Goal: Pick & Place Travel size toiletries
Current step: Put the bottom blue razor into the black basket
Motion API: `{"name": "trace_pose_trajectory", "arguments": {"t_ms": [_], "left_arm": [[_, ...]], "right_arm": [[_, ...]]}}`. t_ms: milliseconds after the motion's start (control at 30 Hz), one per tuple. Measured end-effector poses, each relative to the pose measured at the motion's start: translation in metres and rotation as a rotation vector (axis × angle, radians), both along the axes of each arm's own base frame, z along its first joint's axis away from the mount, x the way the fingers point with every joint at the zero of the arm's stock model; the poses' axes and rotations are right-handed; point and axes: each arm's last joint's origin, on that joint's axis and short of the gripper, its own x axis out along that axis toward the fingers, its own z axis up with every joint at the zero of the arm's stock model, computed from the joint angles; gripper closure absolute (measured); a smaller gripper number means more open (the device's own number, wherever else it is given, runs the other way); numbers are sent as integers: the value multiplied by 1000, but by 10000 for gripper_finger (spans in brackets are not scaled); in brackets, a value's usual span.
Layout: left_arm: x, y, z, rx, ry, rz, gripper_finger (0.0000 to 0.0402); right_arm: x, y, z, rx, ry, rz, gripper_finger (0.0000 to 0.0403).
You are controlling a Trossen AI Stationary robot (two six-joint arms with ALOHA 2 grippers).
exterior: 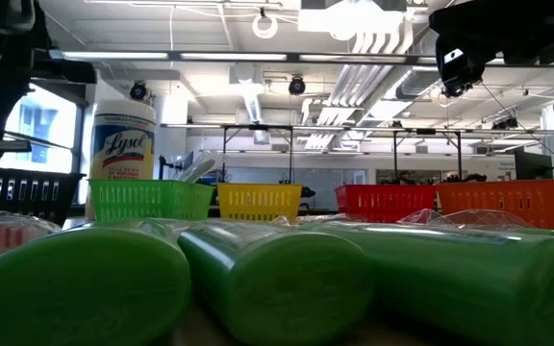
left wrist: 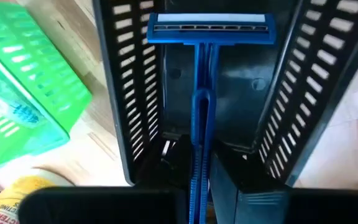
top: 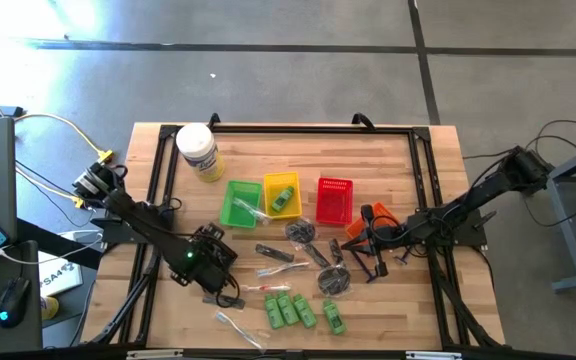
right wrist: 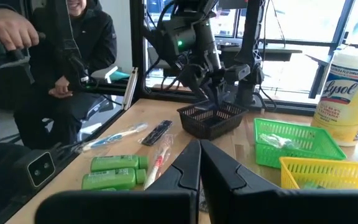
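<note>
Toiletries (top: 290, 308) on wood table (top: 408, 165); left hand (left wrist: 199, 186) seemingly clamping blue razor (left wrist: 202, 93), right hand (right wrist: 200, 163) together.

- Three green bottles (exterior: 258, 288) lie side by side along the bench's near edge.
- Behind them stand a green basket (exterior: 149, 200), yellow basket (exterior: 259, 201), red basket (exterior: 385, 202) and orange basket (exterior: 508, 203).
- A Lysol jar (exterior: 123, 141) stands behind the green basket.
</note>
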Motion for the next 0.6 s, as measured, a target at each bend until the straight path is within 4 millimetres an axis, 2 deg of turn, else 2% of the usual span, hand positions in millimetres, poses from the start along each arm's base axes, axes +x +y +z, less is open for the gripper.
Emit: {"name": "trace_pose_trajectory", "arguments": {"t_ms": [333, 600], "left_arm": [[4, -3, -13, 40, 44, -1, 378], [6, -4, -17, 31, 16, -7, 378]], "right_arm": [[0, 0, 0, 16, 3, -1, 401], [0, 0, 0, 19, 4, -1, 401]]}}
